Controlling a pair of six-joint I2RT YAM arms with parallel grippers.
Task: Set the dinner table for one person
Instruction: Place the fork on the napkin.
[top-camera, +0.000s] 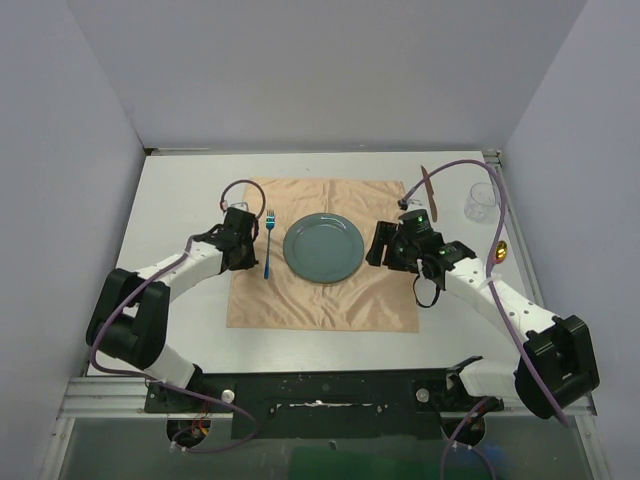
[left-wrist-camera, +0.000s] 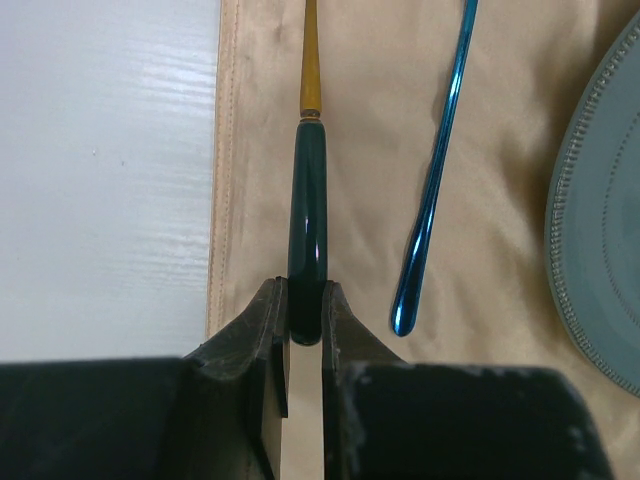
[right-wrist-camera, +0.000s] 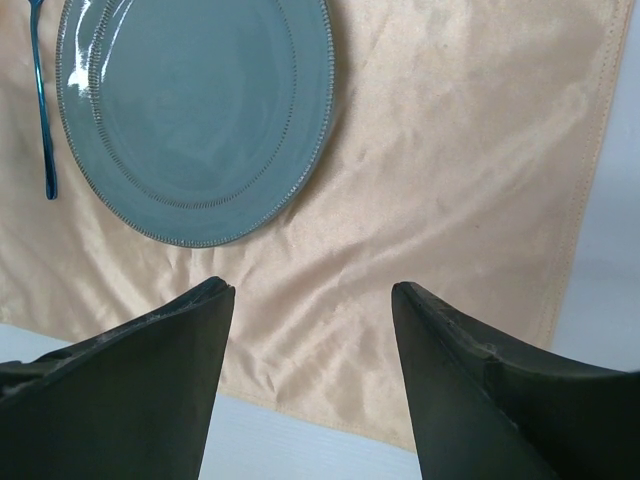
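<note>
On the white dinner table (top-camera: 180, 200) lies a peach cloth (top-camera: 330, 300) with a grey-green plate (top-camera: 323, 247) at its middle. A blue fork (top-camera: 268, 245) lies just left of the plate. My left gripper (left-wrist-camera: 305, 300) is shut on the dark green handle (left-wrist-camera: 308, 220) of a utensil with a gold stem. The utensil points away over the cloth's left strip, left of the fork (left-wrist-camera: 435, 190); its far end is out of view. My right gripper (right-wrist-camera: 312, 290) stands open over bare cloth to the right of the plate (right-wrist-camera: 190, 110), holding nothing.
A clear glass (top-camera: 481, 201) stands at the table's far right. A slim brown utensil (top-camera: 428, 186) lies by the cloth's far right corner. A small gold object (top-camera: 500, 250) sits near the right rail. Grey walls enclose three sides.
</note>
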